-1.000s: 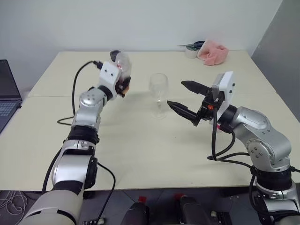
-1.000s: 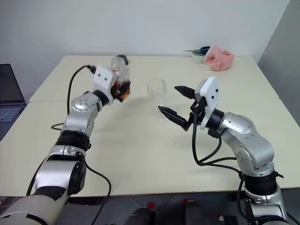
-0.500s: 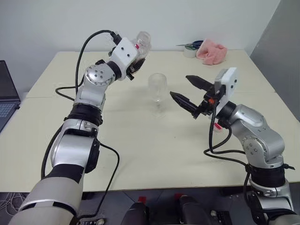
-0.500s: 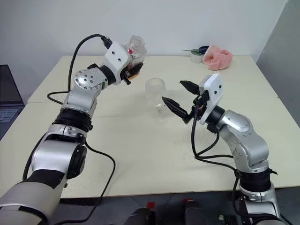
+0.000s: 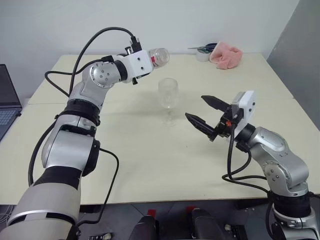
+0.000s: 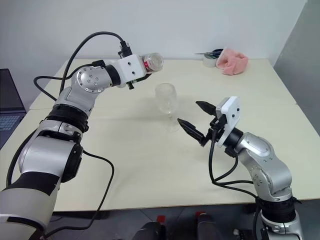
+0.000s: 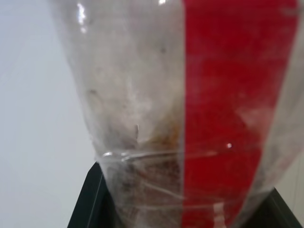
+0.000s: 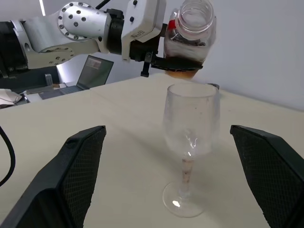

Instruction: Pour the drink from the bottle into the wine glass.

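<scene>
My left gripper (image 5: 149,62) is shut on the bottle (image 5: 158,56), a clear plastic one with a red label strip (image 7: 228,95). It holds the bottle up in the air, tipped almost level. The bottle's uncapped mouth points to the right, above and just left of the wine glass (image 5: 168,95). A little amber drink (image 8: 184,72) sits low in the bottle. The glass stands upright mid-table and its bowl looks empty. My right gripper (image 5: 196,108) is open, hovering to the right of the glass and apart from it, with the glass between its fingers (image 8: 80,161) in the right wrist view.
At the far right of the table lie a pink cloth (image 5: 227,52), a tape roll (image 5: 202,56) and scissors (image 5: 207,47). A laptop (image 5: 7,100) sits at the left edge. Cables hang from both arms.
My left arm has lifted the bottle and rolled it from upright to nearly level, mouth toward the glass. My right gripper has drawn back and sunk a little, still open.
</scene>
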You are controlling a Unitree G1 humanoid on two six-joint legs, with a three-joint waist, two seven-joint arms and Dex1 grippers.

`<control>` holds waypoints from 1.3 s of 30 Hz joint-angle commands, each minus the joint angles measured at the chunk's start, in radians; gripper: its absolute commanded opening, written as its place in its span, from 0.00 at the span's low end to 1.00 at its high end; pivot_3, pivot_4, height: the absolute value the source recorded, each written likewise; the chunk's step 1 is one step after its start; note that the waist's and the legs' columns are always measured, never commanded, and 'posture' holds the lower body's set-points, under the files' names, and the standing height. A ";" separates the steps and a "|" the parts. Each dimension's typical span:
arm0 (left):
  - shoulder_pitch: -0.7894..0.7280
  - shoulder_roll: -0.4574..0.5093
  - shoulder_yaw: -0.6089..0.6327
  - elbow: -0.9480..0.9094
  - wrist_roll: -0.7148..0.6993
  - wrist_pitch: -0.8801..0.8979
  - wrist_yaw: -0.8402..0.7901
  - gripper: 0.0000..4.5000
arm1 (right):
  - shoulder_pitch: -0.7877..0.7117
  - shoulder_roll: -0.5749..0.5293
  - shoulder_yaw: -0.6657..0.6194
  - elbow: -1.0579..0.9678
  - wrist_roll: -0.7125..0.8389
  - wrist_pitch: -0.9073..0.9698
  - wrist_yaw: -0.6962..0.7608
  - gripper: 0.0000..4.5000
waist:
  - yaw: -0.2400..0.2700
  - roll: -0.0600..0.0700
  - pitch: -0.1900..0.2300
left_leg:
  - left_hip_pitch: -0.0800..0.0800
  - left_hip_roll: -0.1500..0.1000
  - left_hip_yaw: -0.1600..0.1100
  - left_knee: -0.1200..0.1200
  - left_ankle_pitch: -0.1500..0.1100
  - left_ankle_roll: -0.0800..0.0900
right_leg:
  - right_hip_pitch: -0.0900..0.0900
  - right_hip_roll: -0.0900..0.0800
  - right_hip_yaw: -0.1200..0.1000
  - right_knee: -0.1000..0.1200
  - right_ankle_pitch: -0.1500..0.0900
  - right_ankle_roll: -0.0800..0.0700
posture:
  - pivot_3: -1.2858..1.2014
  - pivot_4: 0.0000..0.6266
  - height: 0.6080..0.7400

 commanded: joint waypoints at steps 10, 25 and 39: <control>-0.059 0.041 -0.060 0.023 0.126 -0.078 0.111 0.37 | -0.025 0.028 -0.018 -0.025 0.011 -0.044 -0.023 1.00 | 0.000 0.000 0.000 | 0.000 0.000 0.000 0.000 0.000 0.000 | 0.000 0.000 0.000 0.000 0.000 0.000 | 0.52 0.24 1.00; -0.097 0.062 -0.112 0.073 0.219 -0.106 0.203 0.37 | -0.031 0.078 -0.055 0.000 0.063 -0.019 -0.065 1.00 | 0.000 0.000 0.000 | 0.000 -0.001 0.000 0.000 0.000 0.000 | 0.000 0.001 0.000 0.001 0.000 0.000 | 0.52 0.24 1.00; -0.112 0.063 -0.148 0.087 0.277 -0.137 0.257 0.37 | -0.025 0.077 -0.059 -0.011 0.089 -0.005 -0.090 1.00 | 0.000 0.000 0.000 | 0.000 -0.001 0.000 0.000 0.000 0.000 | 0.000 0.001 0.000 0.001 0.000 0.000 | 0.52 0.24 1.00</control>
